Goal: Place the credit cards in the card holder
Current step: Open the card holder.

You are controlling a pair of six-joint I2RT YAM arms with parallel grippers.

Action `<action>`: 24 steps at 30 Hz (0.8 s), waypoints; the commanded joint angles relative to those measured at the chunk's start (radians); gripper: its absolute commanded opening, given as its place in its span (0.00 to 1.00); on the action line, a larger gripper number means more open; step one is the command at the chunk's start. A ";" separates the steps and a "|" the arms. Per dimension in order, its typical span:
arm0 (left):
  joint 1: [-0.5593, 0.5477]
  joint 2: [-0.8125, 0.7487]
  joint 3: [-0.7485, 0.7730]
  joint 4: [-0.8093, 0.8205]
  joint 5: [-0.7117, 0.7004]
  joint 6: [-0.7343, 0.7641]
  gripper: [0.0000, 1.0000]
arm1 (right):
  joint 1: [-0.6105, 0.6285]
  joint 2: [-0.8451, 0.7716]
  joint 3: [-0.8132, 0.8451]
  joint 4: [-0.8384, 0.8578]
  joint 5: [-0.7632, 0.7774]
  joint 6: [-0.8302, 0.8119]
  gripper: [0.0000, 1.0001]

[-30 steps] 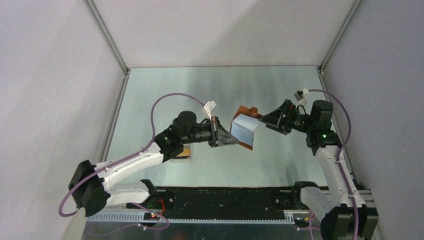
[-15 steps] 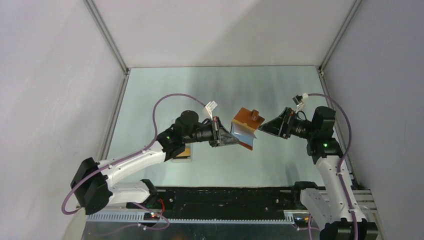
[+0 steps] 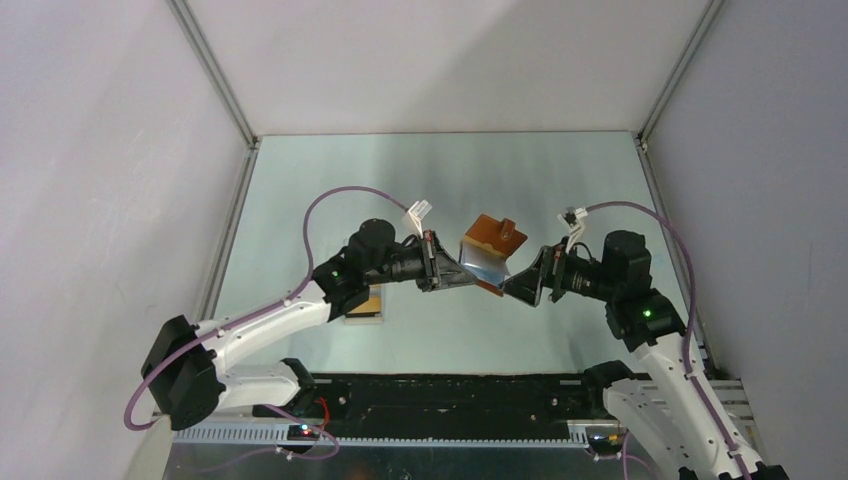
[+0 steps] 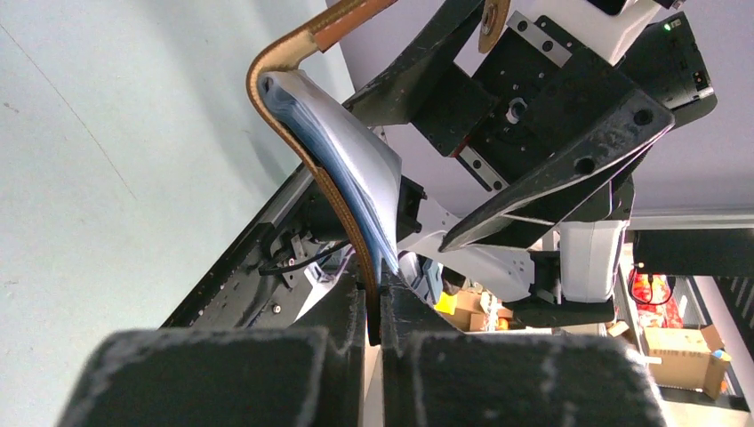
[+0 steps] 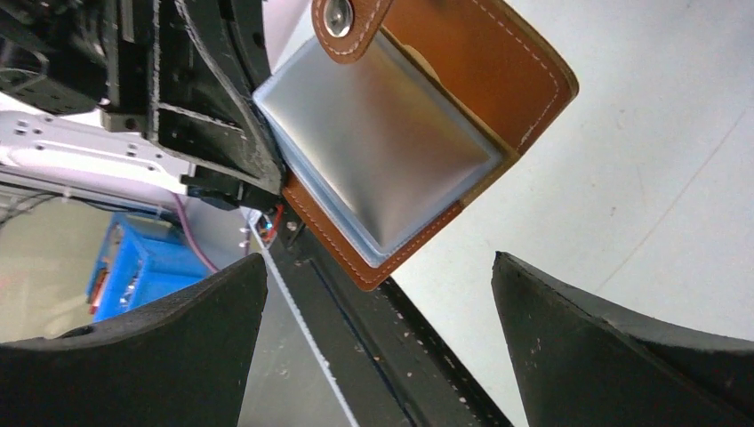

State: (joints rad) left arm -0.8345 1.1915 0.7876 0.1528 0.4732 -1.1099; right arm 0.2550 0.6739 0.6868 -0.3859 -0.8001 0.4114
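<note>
The brown leather card holder (image 3: 489, 250) hangs open in the air above the table, its grey-blue pockets (image 5: 382, 151) facing my right wrist camera and its snap tab (image 5: 342, 22) at the top. My left gripper (image 3: 462, 274) is shut on the holder's lower edge (image 4: 372, 298). My right gripper (image 3: 513, 288) is open and empty, just right of and below the holder, not touching it; the holder's bottom corner sits between its spread fingers (image 5: 178, 338). A shallow box with something orange-yellow in it (image 3: 368, 303) lies on the table, partly hidden under my left arm.
The table (image 3: 420, 180) has grey walls at the back and both sides, with metal rails in the corners (image 3: 215, 75). A black rail (image 3: 450, 395) runs along the near edge between the arm bases.
My right gripper has swung towards the near side. My left gripper still holds the holder, which has tilted a little.
</note>
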 commanded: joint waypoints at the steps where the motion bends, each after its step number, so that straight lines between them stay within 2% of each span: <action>1: 0.006 -0.007 0.042 0.043 -0.003 -0.014 0.00 | 0.051 0.001 0.008 -0.032 0.141 -0.084 1.00; 17: 0.006 -0.028 0.033 0.044 0.027 -0.031 0.00 | 0.096 0.132 0.063 0.057 0.333 -0.026 0.99; 24: 0.002 -0.040 0.038 0.044 0.046 -0.018 0.00 | 0.050 0.213 0.072 0.147 0.249 0.046 0.99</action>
State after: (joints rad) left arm -0.8307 1.1908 0.7876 0.1524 0.4824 -1.1263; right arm 0.3374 0.8539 0.7147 -0.3389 -0.5068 0.4011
